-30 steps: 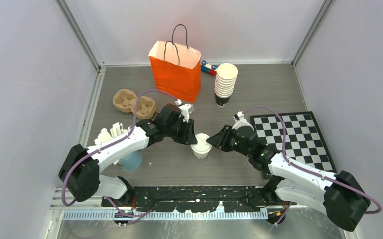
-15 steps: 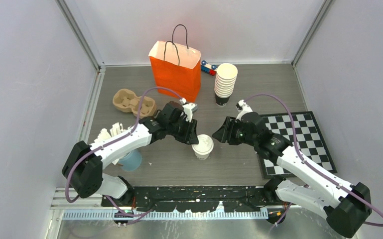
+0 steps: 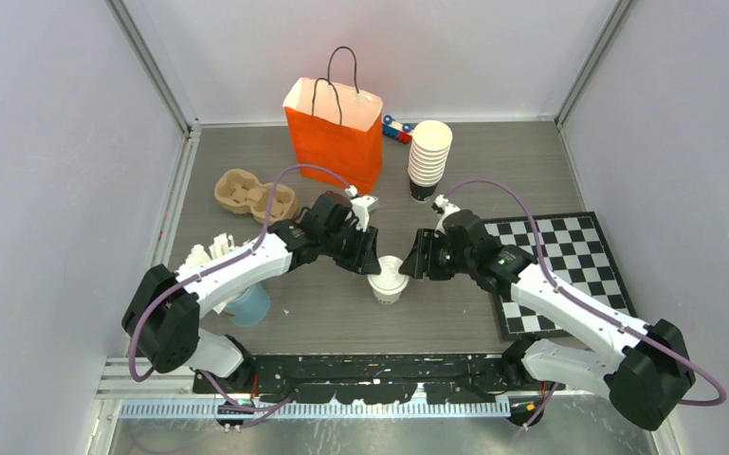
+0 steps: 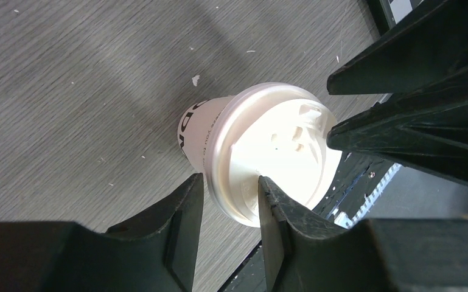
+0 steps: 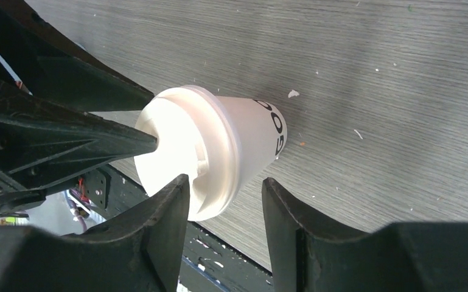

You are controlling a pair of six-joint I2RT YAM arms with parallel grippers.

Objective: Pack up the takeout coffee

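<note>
One takeout coffee (image 3: pixel 388 280), a small white paper cup with a white lid, stands on the grey table between my two grippers. My left gripper (image 3: pixel 368 258) is at its left. In the left wrist view the gripper (image 4: pixel 231 182) is closed narrowly on the lid's rim, one finger outside the edge and one on the lid (image 4: pixel 274 143). My right gripper (image 3: pixel 411 263) is at the cup's right. In the right wrist view it (image 5: pixel 222 188) is open, its fingertips on either side of the lid's rim without gripping it. The orange bag (image 3: pixel 337 133) stands upright behind.
A tall stack of lidless cups (image 3: pixel 428 156) stands right of the bag, with a small toy (image 3: pixel 396 130) behind. A brown cardboard cup carrier (image 3: pixel 254 194) lies at the left, a blue cup (image 3: pixel 249 305) of white sticks at the near left, and a chessboard (image 3: pixel 559 265) at the right.
My right gripper pulled back from the cup half a second ago and has now come back up to its right side. The cup shifted slightly right. My left gripper stayed at the lid.
</note>
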